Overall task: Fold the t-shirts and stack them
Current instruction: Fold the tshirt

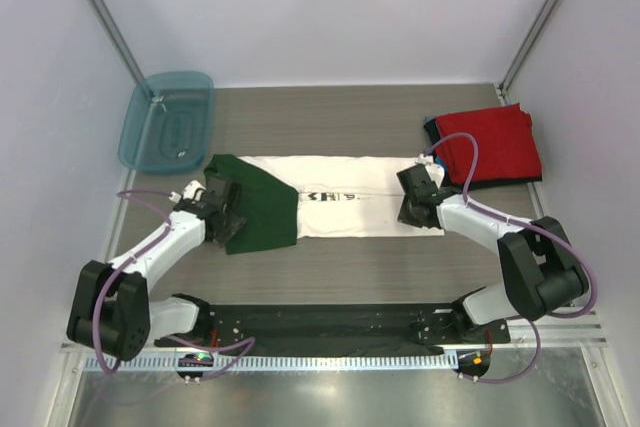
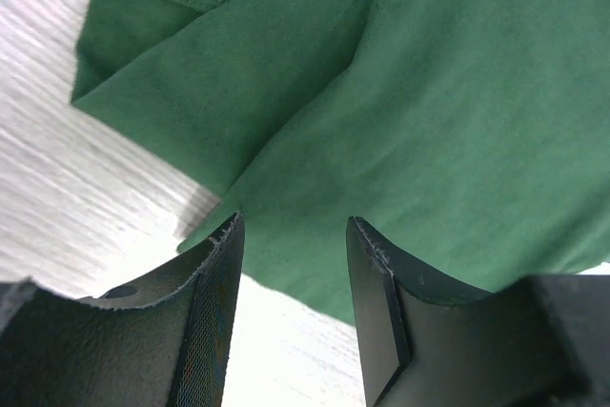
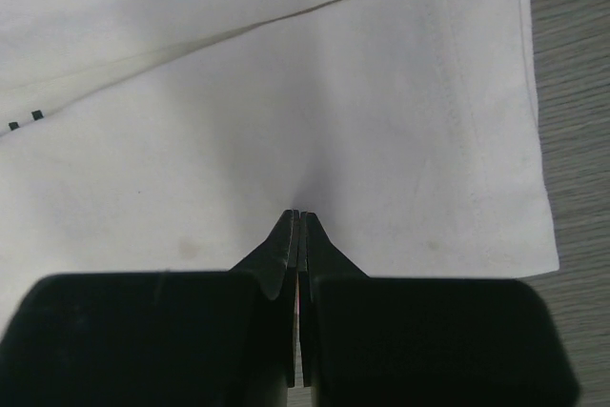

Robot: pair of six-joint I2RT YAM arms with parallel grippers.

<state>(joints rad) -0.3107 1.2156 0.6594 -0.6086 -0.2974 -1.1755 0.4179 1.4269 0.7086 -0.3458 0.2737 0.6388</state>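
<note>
The white t-shirt [image 1: 345,209] lies in a long strip across the middle of the table [image 1: 350,277], its right end near the folded red shirt [image 1: 495,142]. We judge a crosswise fold is starting. The right gripper [image 3: 299,218] is pinched shut on the white hem. The left gripper [image 2: 295,231] hovers half open over the green sleeve [image 2: 400,92] and must close on it before both lift. Both arms reach forward, wrists low.

You've got the white t-shirt [image 1: 360,212] flat mid-table, folded long, green at its left end; red t-shirt [image 1: 495,142] folded far right.
</note>
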